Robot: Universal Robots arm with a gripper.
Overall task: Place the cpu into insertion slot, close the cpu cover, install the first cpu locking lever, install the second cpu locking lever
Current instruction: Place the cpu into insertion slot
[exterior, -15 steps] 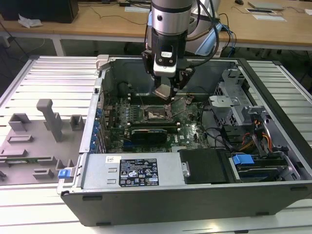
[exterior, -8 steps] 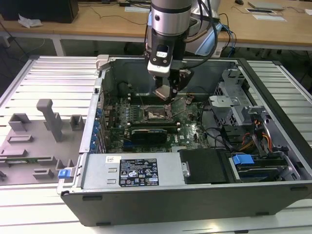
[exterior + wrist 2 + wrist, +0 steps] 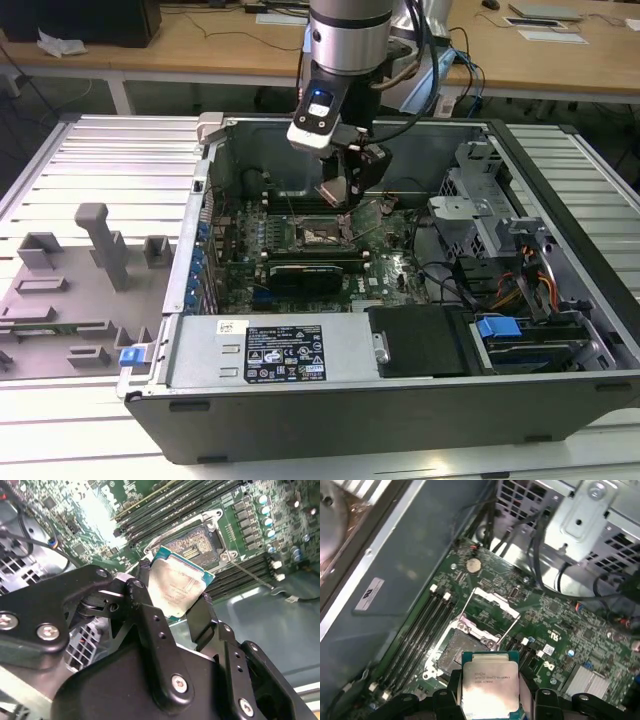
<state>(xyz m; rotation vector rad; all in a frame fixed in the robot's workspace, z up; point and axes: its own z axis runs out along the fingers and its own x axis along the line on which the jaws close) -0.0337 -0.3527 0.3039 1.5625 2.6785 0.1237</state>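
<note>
My fingers [image 3: 144, 607] grip the cpu [image 3: 490, 690] over the insertion slot [image 3: 456, 652] inside open computer case [image 3: 330, 425]; case on slatted grey tabletop [image 3: 90, 150], printed label [image 3: 285, 352] on case wall.

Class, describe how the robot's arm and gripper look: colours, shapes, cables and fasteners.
The arm is a silvery cylinder with dark bands. A pale box with a blue light sits at its wrist, and black cables run beside it. The gripper is matt black, built of angular linked bars fixed with silver screws.
</note>
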